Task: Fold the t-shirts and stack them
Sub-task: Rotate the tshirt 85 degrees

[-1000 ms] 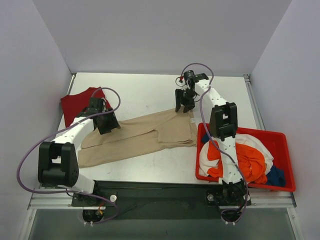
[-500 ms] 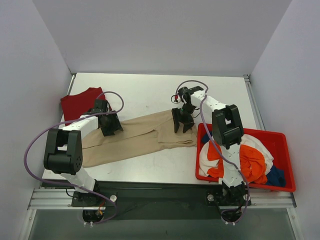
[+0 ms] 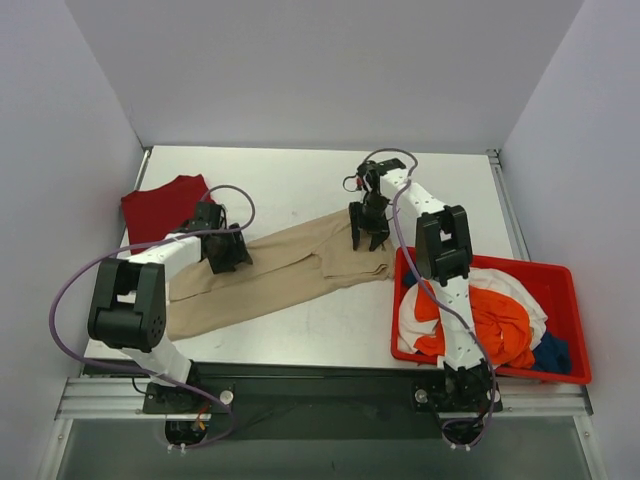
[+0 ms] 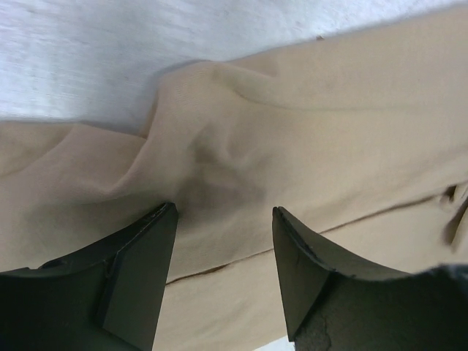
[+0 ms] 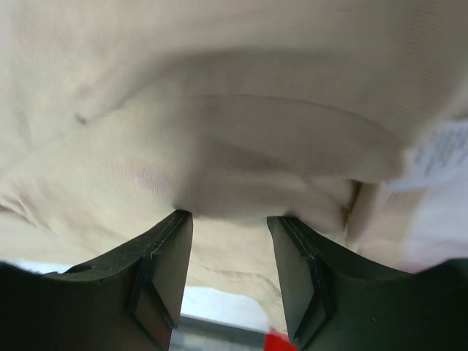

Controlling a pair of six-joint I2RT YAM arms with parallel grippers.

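The large beige cloth t-shirt (image 3: 290, 270) is lying stretched out in a long diagonal band across the pale flat table (image 3: 300, 180), running from the near-left corner up toward the middle of the right side, and both arms are on it at once. The left gripper (image 3: 228, 252) is sitting down on the far edge of the tee's left half. In its wrist view the dark fingers (image 4: 139, 270) are standing a moderate way apart with a puckered ridge of beige cloth bunching between the tips and wrinkles fanning out from there, but it's just resting open on the fabric. The right gripper (image 3: 368, 230) is working the tee's right end, just beside the far-left corner of the red plastic bin (image 3: 572, 300). Its fingers (image 5: 157, 256) are also standing part-way apart, over a thick fold, and blurry cloth is filling nearly the whole wrist view. The fabric between the two grippers is looking fairly taut. A dark red cloth t-shirt (image 3: 160, 205) is lying flat by the left edge, near the beige one. The bin is sitting at the near-right corner, holding an orange cloth t-shirt (image 3: 505, 325), a white cloth t-shirt (image 3: 520, 285) and a blue cloth t-shirt (image 3: 555, 355), all heaped together.
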